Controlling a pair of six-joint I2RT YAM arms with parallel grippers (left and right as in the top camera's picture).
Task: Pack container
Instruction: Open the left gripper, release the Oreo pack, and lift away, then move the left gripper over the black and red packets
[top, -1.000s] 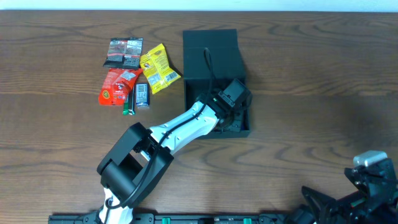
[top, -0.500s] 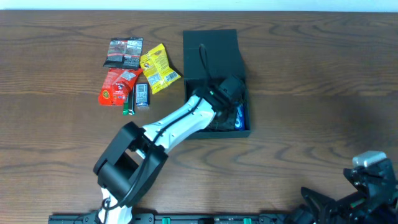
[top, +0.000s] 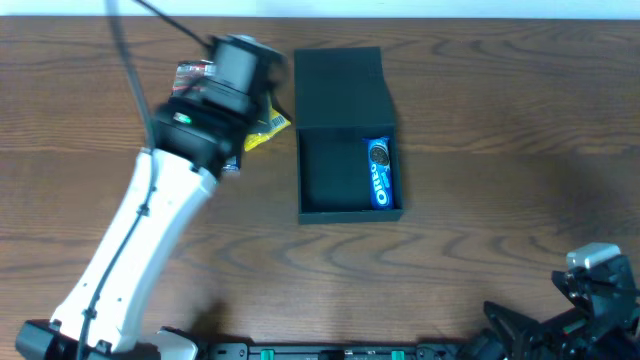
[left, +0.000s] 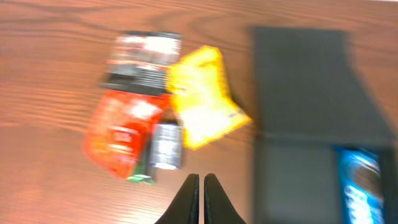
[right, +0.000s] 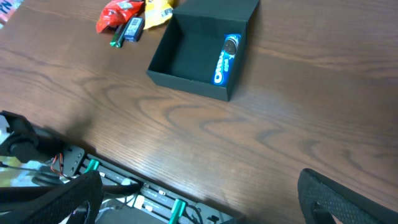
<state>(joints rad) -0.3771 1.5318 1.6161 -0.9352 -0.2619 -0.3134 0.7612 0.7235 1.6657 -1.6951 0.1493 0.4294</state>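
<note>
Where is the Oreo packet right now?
In the overhead view, the Oreo packet lies flat inside the open box, along its right wall. It is well to the right of the loose snack packets.

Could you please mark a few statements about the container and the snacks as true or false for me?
The Oreo packet lies inside the container. True.
The container is closed. False: its flap lid is open, folded back.
The left end effector grips the yellow packet. False: it is shut on nothing, and the packet lies on the table.
The red packet lies outside the container. True.
</note>
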